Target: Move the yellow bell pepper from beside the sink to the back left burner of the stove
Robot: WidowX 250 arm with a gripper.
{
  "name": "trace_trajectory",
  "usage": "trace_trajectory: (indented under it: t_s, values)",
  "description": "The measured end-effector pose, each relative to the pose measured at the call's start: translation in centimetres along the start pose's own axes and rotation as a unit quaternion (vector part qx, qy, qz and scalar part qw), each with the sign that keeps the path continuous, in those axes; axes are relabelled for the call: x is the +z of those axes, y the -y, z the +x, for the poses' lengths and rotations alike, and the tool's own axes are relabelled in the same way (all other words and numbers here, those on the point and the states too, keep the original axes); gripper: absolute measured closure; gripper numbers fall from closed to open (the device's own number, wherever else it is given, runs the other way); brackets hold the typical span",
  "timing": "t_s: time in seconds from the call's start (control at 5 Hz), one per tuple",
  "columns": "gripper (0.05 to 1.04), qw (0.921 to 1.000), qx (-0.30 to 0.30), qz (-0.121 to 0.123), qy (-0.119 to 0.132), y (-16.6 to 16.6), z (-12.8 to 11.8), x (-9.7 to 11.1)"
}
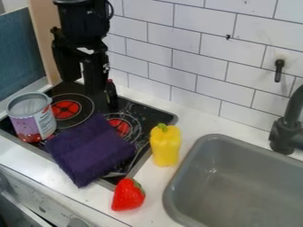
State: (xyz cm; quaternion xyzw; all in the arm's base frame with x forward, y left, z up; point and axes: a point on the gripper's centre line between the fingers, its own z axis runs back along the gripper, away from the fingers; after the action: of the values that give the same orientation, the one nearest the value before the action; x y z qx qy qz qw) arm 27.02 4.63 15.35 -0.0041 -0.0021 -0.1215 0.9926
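In the camera view, black gripper (103,99) hanging point-down over the rear of the stove (155,116); impossible to tell whether apart or together. Nearest, purple cloth (91,150), folded and flat across the stove's front, set diagonally, one corner pointing forward over its front edge; nearly square, long axis unclear. At the stove's left, open can (33,124), upright. Just right of the stove, yellow pepper (165,148), upright, stem up; by its front-right corner, red strawberry (126,197).
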Motion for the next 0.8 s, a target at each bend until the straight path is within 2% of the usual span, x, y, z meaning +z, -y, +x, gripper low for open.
trace_trajectory:
  t_s: [0.2, 0.4, 0.6, 0.8]
  values:
    - [0.083, 0.9999, 0.000, -0.006, -0.013, 0.0, -0.1, -0.8]
    - [0.083, 0.9995, -0.029, -0.012, -0.009, 1.6, 1.0, -1.4]
    - [0.083, 0.9979, -0.064, -0.011, 0.007, 4.5, 3.2, -2.6]
    - [0.083, 0.9959, -0.089, -0.017, -0.008, 6.4, 3.9, -4.1]
